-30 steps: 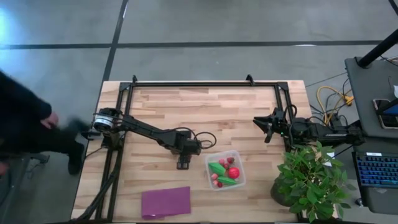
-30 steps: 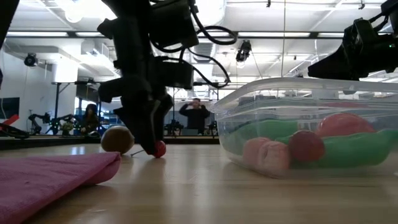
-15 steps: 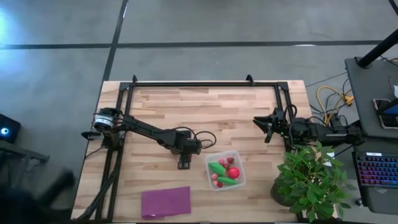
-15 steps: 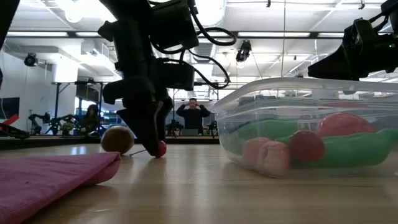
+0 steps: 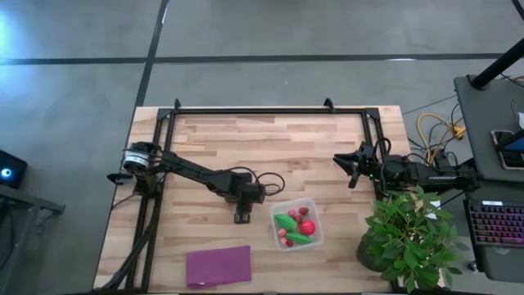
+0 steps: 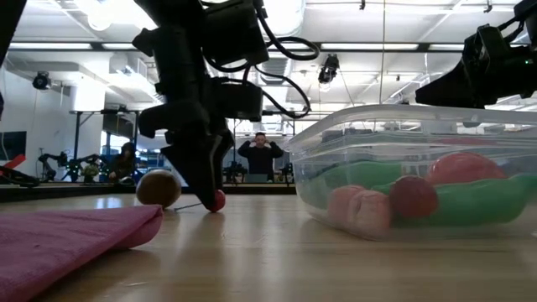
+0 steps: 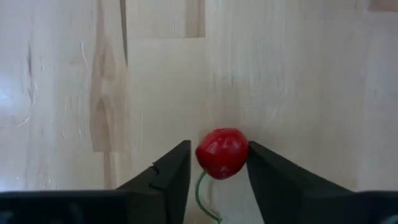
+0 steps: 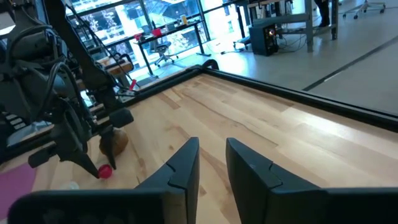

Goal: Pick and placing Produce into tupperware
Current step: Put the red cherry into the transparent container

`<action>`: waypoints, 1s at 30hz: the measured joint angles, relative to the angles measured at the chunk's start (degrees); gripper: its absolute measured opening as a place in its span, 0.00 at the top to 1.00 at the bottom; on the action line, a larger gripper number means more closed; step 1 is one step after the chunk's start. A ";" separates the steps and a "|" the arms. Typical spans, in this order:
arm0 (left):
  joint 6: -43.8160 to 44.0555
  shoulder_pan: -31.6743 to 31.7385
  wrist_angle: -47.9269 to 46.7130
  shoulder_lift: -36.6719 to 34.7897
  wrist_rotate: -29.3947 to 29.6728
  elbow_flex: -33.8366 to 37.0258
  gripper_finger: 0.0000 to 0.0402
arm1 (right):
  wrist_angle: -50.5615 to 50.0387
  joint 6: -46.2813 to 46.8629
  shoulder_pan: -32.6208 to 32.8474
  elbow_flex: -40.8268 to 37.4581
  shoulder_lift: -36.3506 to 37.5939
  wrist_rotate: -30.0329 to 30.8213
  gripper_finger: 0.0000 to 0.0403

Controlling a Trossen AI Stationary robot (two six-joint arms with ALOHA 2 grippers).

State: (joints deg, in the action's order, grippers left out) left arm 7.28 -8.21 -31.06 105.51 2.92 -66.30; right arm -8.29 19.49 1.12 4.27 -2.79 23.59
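Note:
A small red cherry [image 7: 222, 152] with a green stem lies on the wooden table, and my left gripper [image 7: 219, 163] is closing on it just left of the tupperware [image 5: 296, 223]. The low view shows the cherry [image 6: 216, 200] under the same gripper [image 6: 201, 186], with a brown kiwi-like ball [image 6: 159, 188] on the table beside it. The clear tupperware [image 6: 419, 126] holds two green oblong pieces, a red ball and pink berries. My right gripper [image 5: 350, 168] waits part open at the right side, well above the table. My left gripper is closing on the cherry's two opposite sides [image 7: 244, 152] with its two fingers. The fingers come from above, pointing steeply down. The cherry sits on the table top, and its stem [image 7: 202, 190] trails back between the fingers.
A flat purple sheet [image 5: 219, 265] lies near the front edge. A leafy potted plant [image 5: 409, 238] stands at the near right corner. Black frame rails [image 5: 270, 109] run along the far edge and both sides. People [image 6: 263, 155] stand far off in the room.
A person who stood by the table's left edge has walked out of the high view. Both arms have kept their places.

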 joint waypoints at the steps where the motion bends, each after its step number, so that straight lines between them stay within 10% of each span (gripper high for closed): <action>1: -0.08 0.00 0.12 0.00 -0.21 0.00 0.68 | 0.02 0.00 -0.02 0.00 0.00 0.00 0.81; 30: 6.04 0.57 1.38 -0.26 -8.80 -22.90 0.74 | 0.03 0.00 -0.01 0.00 0.07 0.00 0.79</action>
State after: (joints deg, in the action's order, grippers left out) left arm 13.32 -7.63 -29.68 105.25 -5.88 -89.20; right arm -8.26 19.49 1.11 4.27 -2.72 23.59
